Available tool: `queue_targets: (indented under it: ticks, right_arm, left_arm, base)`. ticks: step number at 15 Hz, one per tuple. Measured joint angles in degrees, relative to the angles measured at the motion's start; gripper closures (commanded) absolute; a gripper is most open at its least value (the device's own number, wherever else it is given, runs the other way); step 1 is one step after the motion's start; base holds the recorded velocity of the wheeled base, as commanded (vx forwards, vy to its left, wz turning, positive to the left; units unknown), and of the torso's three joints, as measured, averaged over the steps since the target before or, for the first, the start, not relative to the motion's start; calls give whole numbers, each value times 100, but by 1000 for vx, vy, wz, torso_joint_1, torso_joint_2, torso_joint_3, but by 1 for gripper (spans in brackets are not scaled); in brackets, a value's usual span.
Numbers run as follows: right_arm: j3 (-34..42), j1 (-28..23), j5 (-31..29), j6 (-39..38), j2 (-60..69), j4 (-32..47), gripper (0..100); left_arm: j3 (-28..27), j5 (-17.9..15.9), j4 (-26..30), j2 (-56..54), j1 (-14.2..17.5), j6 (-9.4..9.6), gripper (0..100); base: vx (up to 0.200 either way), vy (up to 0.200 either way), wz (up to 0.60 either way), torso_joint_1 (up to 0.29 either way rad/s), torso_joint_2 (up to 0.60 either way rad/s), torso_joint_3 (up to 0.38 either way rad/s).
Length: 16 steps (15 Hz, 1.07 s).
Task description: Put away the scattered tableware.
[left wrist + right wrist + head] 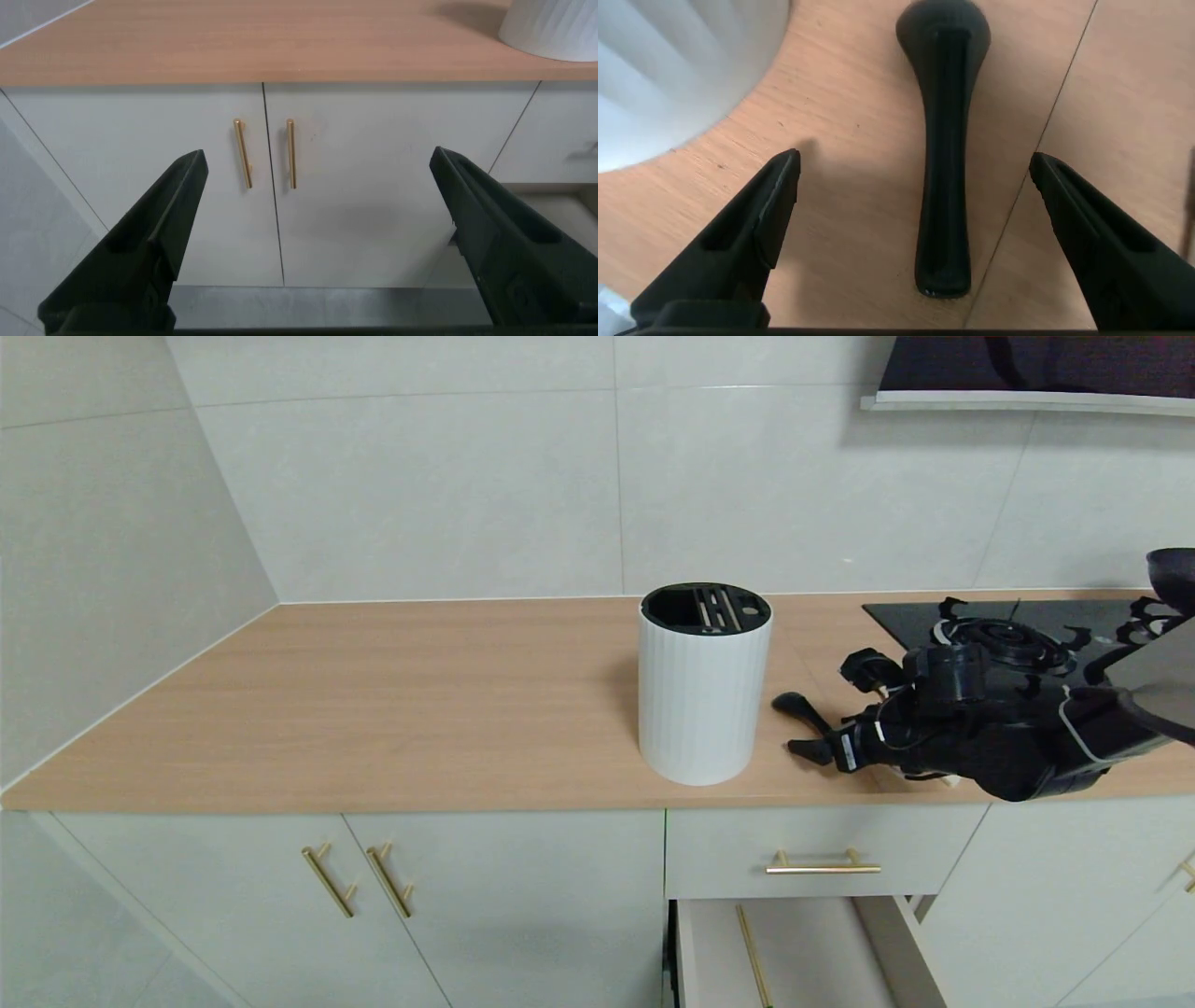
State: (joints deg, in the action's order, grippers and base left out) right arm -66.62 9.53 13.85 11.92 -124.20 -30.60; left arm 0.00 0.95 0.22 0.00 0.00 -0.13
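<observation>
The black utensil, its whole length visible beneath the wide-open right gripper (826, 709) straddling it, lies roughly along the countertop's (420, 709) front edge, rounded end toward the white holder (705, 700); the left gripper (318, 159) is equally wide.

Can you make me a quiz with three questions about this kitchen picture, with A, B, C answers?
1. Where is the black utensil?
A. Lying on the counter beside the white holder.
B. Standing inside the holder.
C. On the stove.

2. How many gold handles are on the two cabinet doors facing the left gripper?
A. One.
B. Two.
C. Four.

3. How is the right gripper?
A. Shut on the utensil.
B. Shut on the holder.
C. Open.

Answers: 1 A, it lies flat on the wood next to the holder. 2 B, each door carries one. 3 C, its fingers stand wide apart over the utensil.
</observation>
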Motion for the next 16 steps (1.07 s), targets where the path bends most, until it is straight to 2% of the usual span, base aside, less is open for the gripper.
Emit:
queue_targets:
  ticks: [6,7,14,16]
  right_arm:
    - [-129,-55,-41,-16,-171,-143,0]
    - [-134,-59,-41,-16,-182,-143,100]
    - [-239,-61,-149,-106,-254,-88,100]
    - [-317,-52,-340,-279,-227,96,100]
  left_arm:
    - [0,0,0,0,0,-2,0]
    - [0,0,2,0,0,-2,0]
    - [0,0,2,0,0,-2,0]
    - [0,0,2,0,0,-2,0]
  base:
    - [0,0,0,0,0,0]
    - [0,0,0,0,0,0]
    - [0,0,0,0,0,0]
    - [0,0,0,0,0,0]
